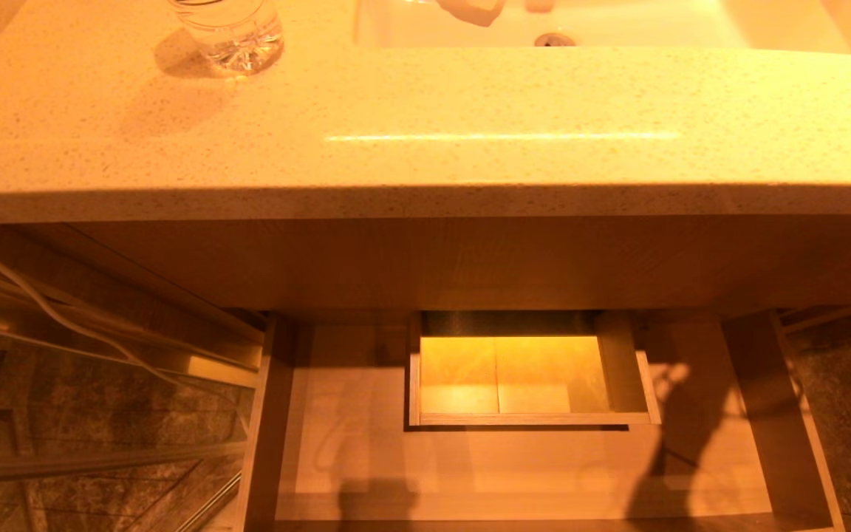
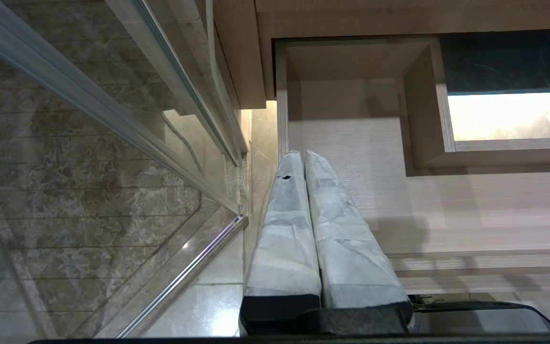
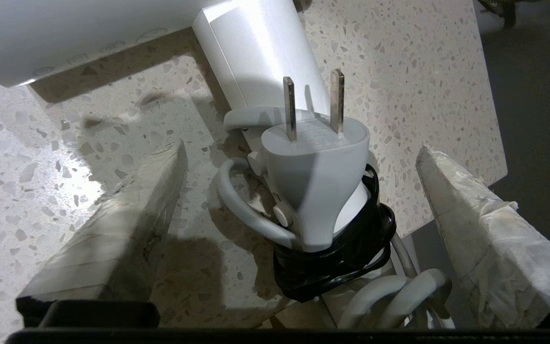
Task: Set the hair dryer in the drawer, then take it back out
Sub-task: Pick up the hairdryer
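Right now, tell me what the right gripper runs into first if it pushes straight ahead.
The right gripper stands open astride the hair dryer's plug, which sits bundled against the white handle on the speckled countertop. Going on, it would likely meet that plug first, though depth is unclear.

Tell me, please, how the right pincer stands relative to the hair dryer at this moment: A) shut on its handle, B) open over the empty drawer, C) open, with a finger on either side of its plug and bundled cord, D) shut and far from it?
C: the right pincer is open, its fingers either side of the hair dryer plug and cord on the speckled counter.
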`<state>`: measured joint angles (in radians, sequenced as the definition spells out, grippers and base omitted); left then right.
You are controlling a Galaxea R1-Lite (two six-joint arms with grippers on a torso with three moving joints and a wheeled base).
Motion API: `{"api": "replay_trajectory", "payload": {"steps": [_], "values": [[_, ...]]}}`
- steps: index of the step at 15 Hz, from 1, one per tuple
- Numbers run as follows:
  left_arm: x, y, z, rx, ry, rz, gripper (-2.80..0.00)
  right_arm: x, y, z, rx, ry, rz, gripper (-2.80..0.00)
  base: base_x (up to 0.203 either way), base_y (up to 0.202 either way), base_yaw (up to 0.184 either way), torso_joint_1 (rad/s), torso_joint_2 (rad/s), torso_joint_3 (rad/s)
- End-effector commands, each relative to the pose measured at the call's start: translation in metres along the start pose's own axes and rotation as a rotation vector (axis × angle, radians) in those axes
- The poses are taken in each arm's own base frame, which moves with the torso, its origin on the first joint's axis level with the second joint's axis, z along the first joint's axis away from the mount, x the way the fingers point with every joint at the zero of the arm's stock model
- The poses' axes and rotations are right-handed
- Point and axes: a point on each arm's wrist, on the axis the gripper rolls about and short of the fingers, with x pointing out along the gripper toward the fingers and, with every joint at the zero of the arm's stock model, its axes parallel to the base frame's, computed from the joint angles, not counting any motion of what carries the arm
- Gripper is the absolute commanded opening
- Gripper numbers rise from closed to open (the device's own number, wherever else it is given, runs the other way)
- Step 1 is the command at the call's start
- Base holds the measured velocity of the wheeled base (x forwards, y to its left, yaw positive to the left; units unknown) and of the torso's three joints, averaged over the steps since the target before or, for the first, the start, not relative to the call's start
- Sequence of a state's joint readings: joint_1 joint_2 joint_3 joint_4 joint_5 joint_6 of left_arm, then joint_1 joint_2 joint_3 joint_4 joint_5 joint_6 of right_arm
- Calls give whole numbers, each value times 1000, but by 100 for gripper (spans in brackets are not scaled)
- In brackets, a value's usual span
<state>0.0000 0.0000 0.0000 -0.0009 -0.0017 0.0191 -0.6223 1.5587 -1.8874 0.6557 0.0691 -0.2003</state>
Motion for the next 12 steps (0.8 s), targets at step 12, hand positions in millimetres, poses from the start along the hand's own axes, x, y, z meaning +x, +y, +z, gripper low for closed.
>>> {"api": "replay_trajectory", "payload": {"steps": [12], "values": [[0, 0, 0, 1, 1, 0, -280, -4, 0, 6, 127, -30, 33, 0, 0, 0, 0, 0, 0, 0]]}}
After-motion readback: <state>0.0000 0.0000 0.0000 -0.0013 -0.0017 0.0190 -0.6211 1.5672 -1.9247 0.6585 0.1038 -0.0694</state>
